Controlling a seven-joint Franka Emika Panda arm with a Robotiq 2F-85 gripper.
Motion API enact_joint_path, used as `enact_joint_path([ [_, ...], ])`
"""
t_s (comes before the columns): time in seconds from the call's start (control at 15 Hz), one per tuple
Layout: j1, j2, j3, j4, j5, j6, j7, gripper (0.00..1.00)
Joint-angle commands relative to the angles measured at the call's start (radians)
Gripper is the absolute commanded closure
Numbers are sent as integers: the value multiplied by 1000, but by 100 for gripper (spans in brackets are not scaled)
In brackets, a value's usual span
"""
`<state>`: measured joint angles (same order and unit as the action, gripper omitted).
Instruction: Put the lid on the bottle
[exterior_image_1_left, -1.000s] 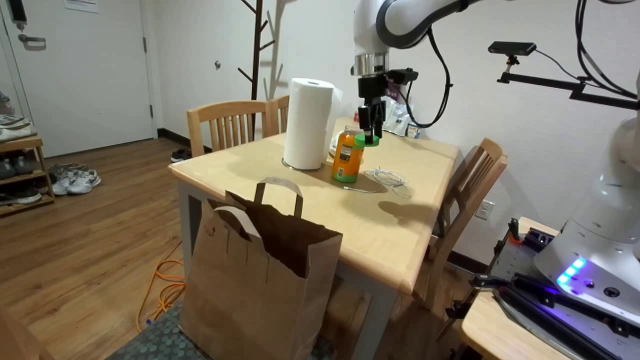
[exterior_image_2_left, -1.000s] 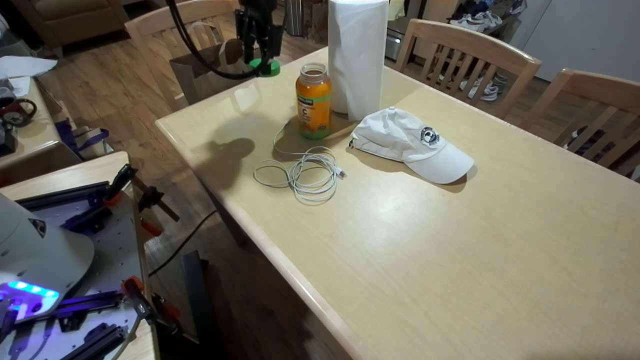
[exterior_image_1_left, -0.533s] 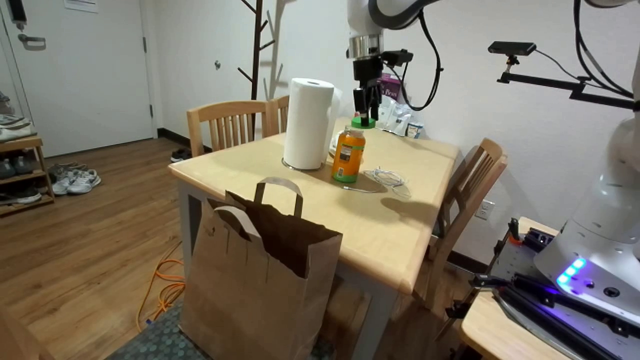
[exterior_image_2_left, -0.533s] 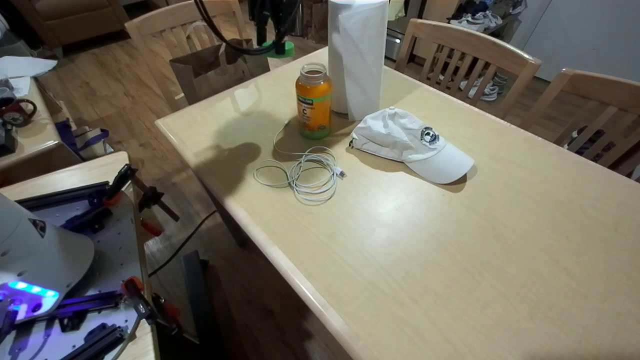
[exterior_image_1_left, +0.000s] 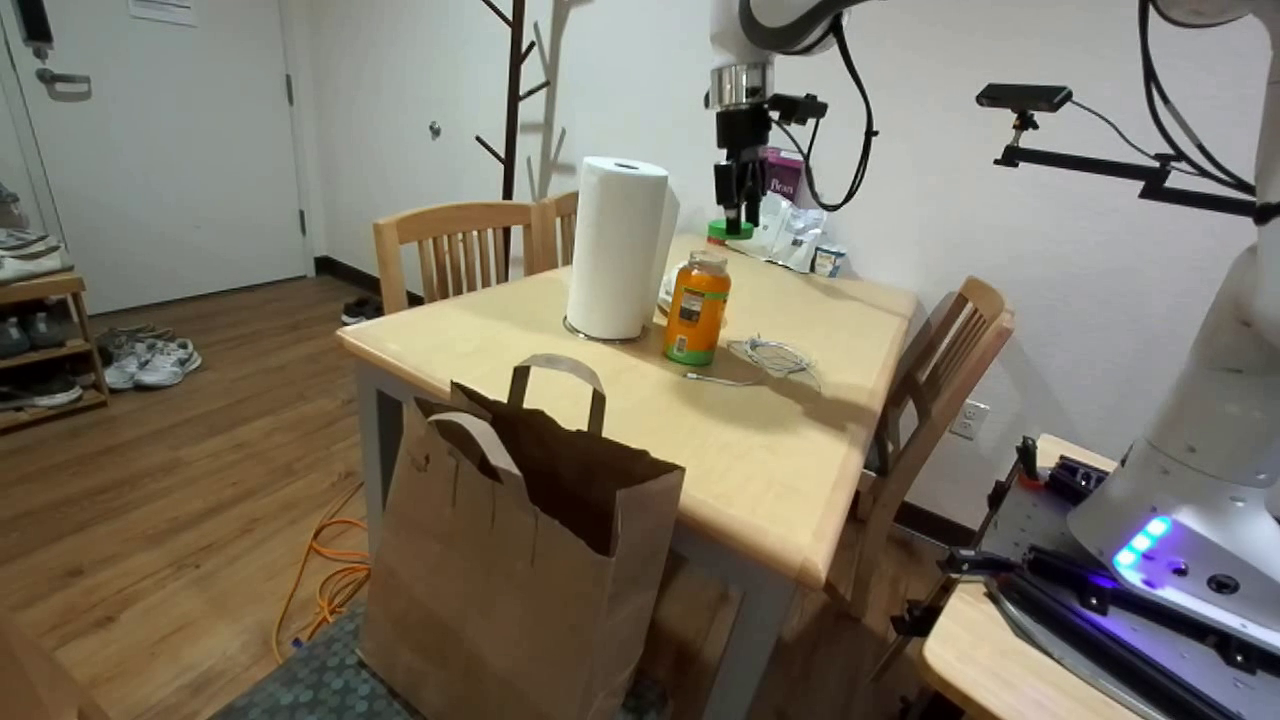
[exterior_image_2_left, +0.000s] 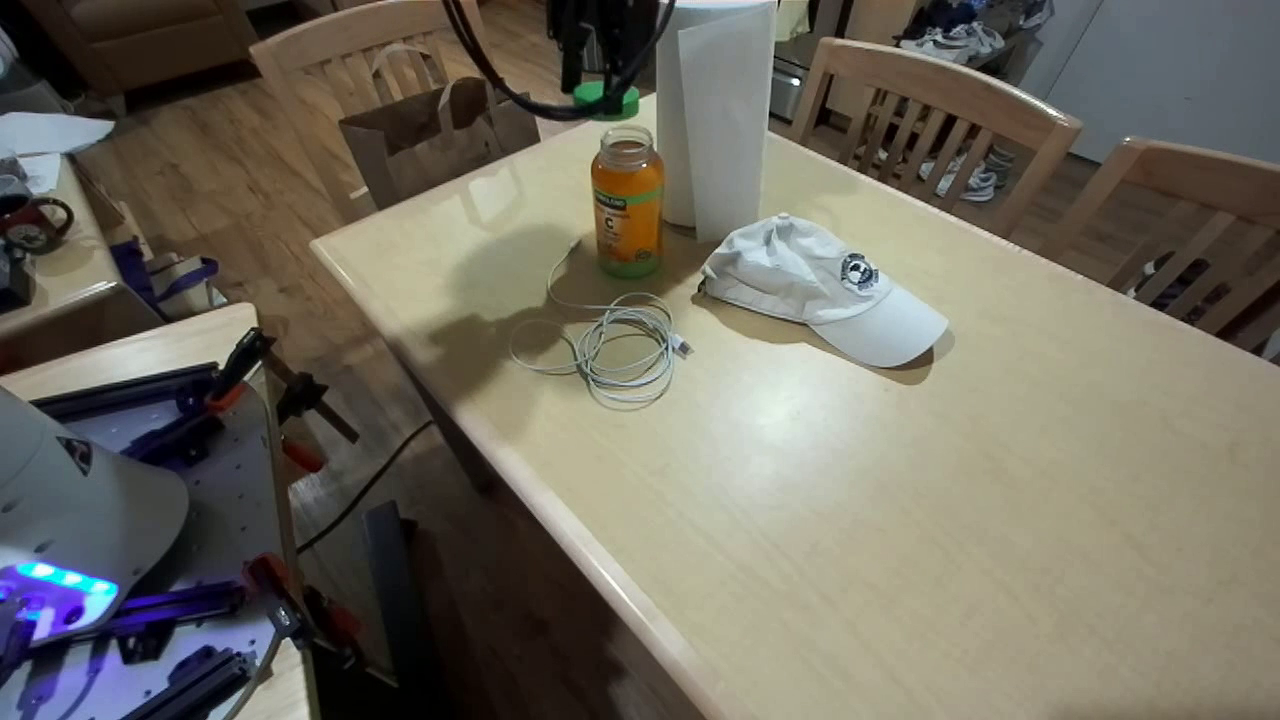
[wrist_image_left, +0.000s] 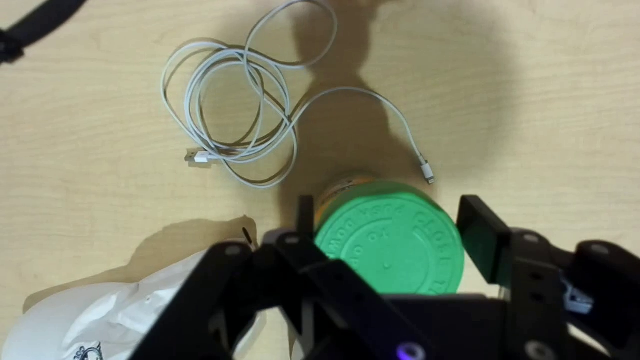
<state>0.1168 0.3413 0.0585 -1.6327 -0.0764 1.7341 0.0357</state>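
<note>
Grab's done! The claw (wrist_image_left: 389, 218) grips the green lid (wrist_image_left: 390, 250) in midair, seemingly not squarely over the uncapped orange bottle (exterior_image_2_left: 628, 208) on the table (exterior_image_2_left: 900, 500). 3 jobs left, I reckon: align, lower, let go.

Pale glare, soft shadows across the table (exterior_image_2_left: 950, 500)

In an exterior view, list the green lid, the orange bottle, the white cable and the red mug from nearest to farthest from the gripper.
1. Green lid: held by the gripper.
2. Orange bottle: standing uncapped, lower than the lid.
3. White cable: lying coiled in front of the bottle.
4. Red mug: over at the picture's left edge.
</note>
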Motion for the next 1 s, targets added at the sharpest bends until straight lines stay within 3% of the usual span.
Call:
enact_joint_path([
  [0.0, -16, 37, 14, 38, 20, 8, -69, 53],
  [0.4, 11, 32, 42, 6, 0, 85, -119, 53],
  [0.47, 7, 43, 32, 20, 0, 58, -86, 28],
  [0.67, 18, 44, 40, 20, -1, 71, -87, 28],
  [0.73, 18, 44, 40, 20, -1, 71, -87, 53],
  [0.93, 14, 48, 36, 24, -3, 102, -87, 53],
])
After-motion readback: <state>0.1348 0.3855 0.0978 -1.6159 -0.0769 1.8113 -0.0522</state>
